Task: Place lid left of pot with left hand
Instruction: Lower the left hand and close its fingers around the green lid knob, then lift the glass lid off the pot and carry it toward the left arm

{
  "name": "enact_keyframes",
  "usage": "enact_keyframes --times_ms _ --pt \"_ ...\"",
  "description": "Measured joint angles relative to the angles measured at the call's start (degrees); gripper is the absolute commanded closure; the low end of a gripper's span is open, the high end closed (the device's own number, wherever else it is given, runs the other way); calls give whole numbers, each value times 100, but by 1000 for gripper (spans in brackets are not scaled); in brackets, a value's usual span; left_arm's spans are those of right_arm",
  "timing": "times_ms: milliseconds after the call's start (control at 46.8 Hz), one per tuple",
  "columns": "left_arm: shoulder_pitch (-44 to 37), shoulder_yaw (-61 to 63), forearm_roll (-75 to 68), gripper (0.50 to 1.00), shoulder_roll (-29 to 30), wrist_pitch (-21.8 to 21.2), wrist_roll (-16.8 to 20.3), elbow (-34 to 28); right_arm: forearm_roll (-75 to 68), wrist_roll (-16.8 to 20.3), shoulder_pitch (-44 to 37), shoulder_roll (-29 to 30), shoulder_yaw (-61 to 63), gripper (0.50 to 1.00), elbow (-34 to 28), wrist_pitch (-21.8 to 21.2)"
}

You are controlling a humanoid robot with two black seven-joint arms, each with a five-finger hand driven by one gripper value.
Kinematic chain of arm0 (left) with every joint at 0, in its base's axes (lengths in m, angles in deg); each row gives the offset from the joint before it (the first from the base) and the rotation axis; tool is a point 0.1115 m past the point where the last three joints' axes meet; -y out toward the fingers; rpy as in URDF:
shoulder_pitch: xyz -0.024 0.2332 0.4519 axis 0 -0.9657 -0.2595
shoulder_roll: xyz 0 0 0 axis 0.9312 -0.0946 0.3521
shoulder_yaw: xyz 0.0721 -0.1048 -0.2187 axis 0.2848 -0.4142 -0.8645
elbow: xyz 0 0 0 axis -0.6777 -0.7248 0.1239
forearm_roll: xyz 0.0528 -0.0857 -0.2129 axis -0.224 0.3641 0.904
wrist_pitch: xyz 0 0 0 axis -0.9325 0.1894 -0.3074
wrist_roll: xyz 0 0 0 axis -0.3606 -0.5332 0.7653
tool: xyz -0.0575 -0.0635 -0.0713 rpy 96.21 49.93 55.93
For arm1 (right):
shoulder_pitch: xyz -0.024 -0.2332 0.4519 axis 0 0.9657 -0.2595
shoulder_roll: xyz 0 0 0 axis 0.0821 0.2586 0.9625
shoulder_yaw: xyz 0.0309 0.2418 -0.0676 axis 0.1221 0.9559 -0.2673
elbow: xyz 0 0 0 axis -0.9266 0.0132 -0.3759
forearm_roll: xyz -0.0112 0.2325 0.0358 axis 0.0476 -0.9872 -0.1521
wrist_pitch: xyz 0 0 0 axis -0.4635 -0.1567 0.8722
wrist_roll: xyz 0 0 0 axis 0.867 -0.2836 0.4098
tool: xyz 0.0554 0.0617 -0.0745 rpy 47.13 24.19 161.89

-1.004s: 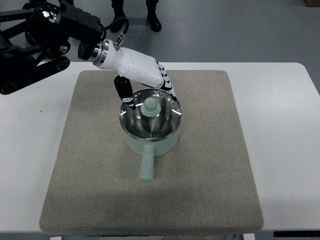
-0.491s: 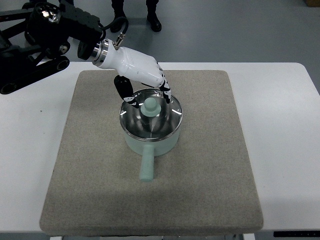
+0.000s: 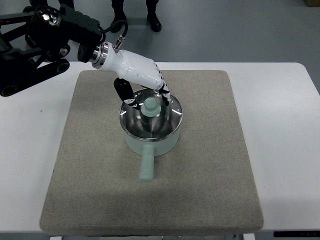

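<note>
Where grey mat (image 3: 200, 190) covers white tabletop (image 3: 280, 140), mint pot (image 3: 150, 142) sits centre, handle (image 3: 147, 167) pointing near. Glass lid (image 3: 150, 120) still on pot. Left robot hand (image 3: 147, 90) just beyond knob (image 3: 150, 106), fingers (image 3: 162, 92) curling beside it, not yet clamped.

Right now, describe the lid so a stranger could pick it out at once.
A grey mat covers the white table; near its middle stands a mint-green pot with a long handle. The lid still sits on it: shiny and round, with a mint knob, just under the left hand.
</note>
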Motion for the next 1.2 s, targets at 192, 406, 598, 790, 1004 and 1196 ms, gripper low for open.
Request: enact_keyframes --times_ms 192,406,598,790,1004,1196 --pt "-7 -1 1 812 -15 -2 0 -9 -3 0 2 0 -5 576 0 0" --pt "-1 11 -32 949 -9 -2 0 -33 -3 0 1 0 -1 576 0 0" --pt "-1 10 -40 945 -16 -8 0 -32 -2 0 1 0 -1 576 0 0" --pt "-17 23 -6 1000 -17 -13 -1 -25 1 0 2 0 -2 576 0 0" --pt "-17 61 -4 1000 -17 15 -1 -17 1 0 2 0 -1 576 0 0" --pt "-10 65 -5 1000 -17 39 -1 -13 1 0 2 0 -3 576 0 0"
